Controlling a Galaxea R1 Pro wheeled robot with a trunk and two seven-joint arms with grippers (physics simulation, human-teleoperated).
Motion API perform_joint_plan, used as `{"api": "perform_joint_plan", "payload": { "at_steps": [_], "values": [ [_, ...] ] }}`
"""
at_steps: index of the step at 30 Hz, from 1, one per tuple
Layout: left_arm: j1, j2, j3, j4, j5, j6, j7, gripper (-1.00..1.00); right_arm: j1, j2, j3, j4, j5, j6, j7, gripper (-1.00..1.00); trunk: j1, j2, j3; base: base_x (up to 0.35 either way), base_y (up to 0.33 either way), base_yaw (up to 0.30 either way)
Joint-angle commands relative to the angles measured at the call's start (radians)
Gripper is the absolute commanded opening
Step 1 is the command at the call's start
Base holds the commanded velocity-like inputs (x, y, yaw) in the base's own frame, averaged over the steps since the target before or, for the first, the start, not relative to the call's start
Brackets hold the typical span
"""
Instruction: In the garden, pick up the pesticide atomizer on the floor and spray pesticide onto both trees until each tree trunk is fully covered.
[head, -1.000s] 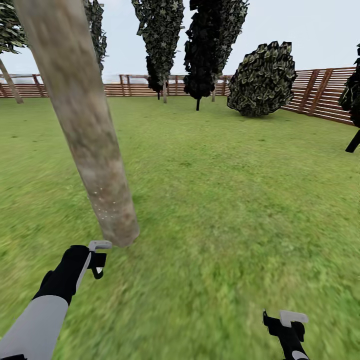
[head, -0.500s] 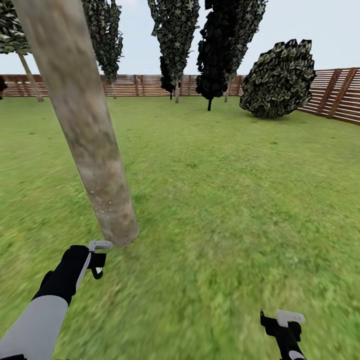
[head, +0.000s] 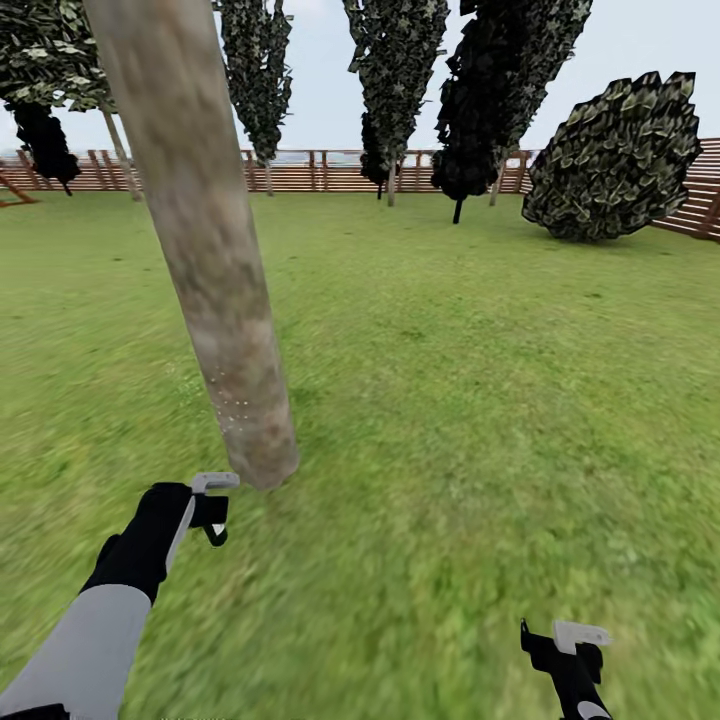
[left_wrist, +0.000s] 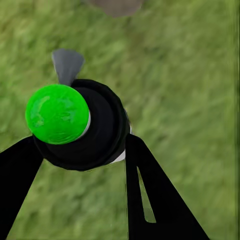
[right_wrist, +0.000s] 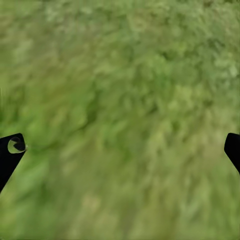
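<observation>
Gripping the pesticide atomizer (left_wrist: 75, 125), the left gripper (head: 212, 505) sits just beside the speckled tree trunk (head: 215, 290) for close spraying; right gripper (right_wrist: 120, 150) spread, empty.

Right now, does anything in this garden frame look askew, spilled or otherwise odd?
One thing: pale speckles dot the lower part of the thick grey-brown mottled tree trunk, just above the left end effector, which is clamped on a dark round bottle with a bright green face. Otherwise nothing stands out.
</observation>
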Motion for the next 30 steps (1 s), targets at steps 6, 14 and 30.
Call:
{"api": "perform_joint_plan", "payload": {
  "at_steps": [6,14,30],
  "values": [
    [-0.02,-0.027,-0.059,-0.183,-0.011,0.145,-0.015,-1.0,0.0,-0.003,0.008,0.0,-0.009,-0.003,-0.003,1.0,0.0,0.0,-0.001,0.0,0.0,0.01],
    [-0.023,0.09,-0.065,-0.198,-0.008,0.174,-0.018,-1.0,0.0,-0.005,0.007,0.0,-0.009,-0.003,-0.004,1.0,0.0,0.0,-0.001,0.0,0.0,0.0],
    [-0.024,0.121,-0.064,-0.209,0.008,0.175,-0.018,-1.0,0.0,-0.005,0.008,0.001,-0.008,-0.003,-0.004,1.0,0.0,0.0,-0.001,0.061,-0.109,0.0]
  ]
}}
